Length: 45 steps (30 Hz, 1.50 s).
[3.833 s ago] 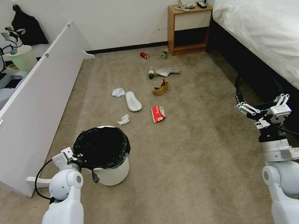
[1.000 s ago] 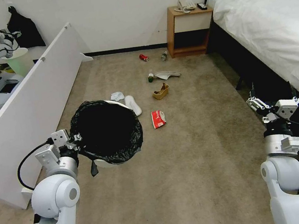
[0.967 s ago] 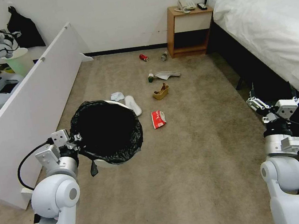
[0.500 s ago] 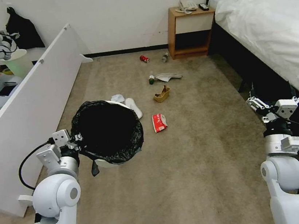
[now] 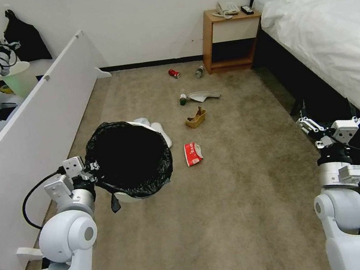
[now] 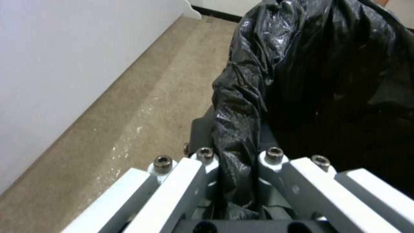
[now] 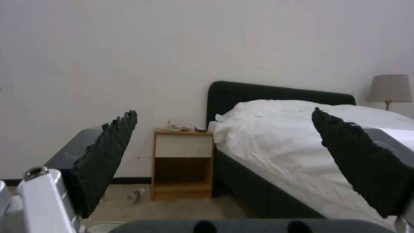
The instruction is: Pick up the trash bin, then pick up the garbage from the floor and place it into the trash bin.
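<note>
Beige carpet (image 5: pixel 241 197). White board (image 5: pixel 35 141) propped on edge along left. Wooden nightstand (image 5: pixel 229 35) against back wall, phone (image 5: pixel 226 7) on top. Bed (image 5: pixel 330 31) with white duvet at right. Lamp (image 7: pixel 390 89) beyond bed.

White trash bin (image 5: pixel 128 197) with black liner, red snack packet (image 5: pixel 192 153), beige carpet (image 5: pixel 241 197), white bed (image 5: pixel 329 26)

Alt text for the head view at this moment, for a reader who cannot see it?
The left gripper holds the black-lined trash bin by its rim above the carpet. Beyond it lie a red packet, a paper bag and slippers; the open right gripper waits beside the bed.
</note>
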Motion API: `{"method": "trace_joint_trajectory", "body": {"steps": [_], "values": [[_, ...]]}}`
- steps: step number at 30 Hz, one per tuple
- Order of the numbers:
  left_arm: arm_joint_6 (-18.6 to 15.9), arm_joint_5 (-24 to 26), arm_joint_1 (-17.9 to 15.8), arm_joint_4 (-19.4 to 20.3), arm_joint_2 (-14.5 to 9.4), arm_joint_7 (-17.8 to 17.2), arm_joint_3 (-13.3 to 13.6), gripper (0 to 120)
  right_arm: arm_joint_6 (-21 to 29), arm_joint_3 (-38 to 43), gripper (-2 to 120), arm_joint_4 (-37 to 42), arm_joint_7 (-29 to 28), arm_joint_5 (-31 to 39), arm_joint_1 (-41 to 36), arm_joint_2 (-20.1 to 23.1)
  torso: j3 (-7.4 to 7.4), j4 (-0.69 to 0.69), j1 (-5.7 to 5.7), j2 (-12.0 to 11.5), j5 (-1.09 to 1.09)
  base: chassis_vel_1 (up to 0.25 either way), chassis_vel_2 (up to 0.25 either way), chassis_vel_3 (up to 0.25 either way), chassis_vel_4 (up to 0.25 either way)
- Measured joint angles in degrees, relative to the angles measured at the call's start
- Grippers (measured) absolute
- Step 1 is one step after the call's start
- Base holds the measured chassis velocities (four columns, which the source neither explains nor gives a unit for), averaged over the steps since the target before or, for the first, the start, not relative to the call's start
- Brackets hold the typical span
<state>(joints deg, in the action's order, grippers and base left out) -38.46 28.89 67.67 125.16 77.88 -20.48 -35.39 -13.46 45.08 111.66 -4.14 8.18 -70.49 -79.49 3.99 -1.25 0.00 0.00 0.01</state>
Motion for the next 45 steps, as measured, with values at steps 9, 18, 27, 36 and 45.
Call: {"method": "trace_joint_trajectory", "body": {"steps": [9,18,27,36,45], "values": [[0.0,-0.1,0.0,0.0,0.1,0.0,0.0,5,-0.1,0.2,100,0.2,0.2,0.0,-0.1,-0.1,0.0,0.0,0.0,0.0,-0.01,-0.104,0.097,0.092,-0.099],[0.1,-0.1,0.0,0.0,0.1,0.1,0.0,5,-0.1,0.2,100,0.2,0.3,0.0,-0.1,-0.2,0.0,0.0,0.0,0.0,0.0,-0.105,0.121,0.118,-0.117],[0.2,-0.2,-0.1,0.0,0.1,0.1,0.0,5,-0.1,0.2,100,0.2,0.5,0.0,0.0,-0.2,0.0,0.0,0.0,0.0,-0.01,-0.116,0.111,0.118,-0.117],[0.2,-0.2,-0.3,-0.2,0.1,0.2,0.1,5,-0.1,0.3,100,0.1,0.6,0.0,0.0,-0.2,0.0,0.0,0.0,0.0,-0.01,-0.11,0.109,0.129,-0.116],[0.2,-0.1,-0.2,-0.2,0.1,0.2,0.1,5,-0.2,0.3,100,0.1,0.6,0.0,0.1,-0.1,0.0,0.01,0.0,0.0,-0.01,-0.115,0.123,0.105,-0.121]]}}
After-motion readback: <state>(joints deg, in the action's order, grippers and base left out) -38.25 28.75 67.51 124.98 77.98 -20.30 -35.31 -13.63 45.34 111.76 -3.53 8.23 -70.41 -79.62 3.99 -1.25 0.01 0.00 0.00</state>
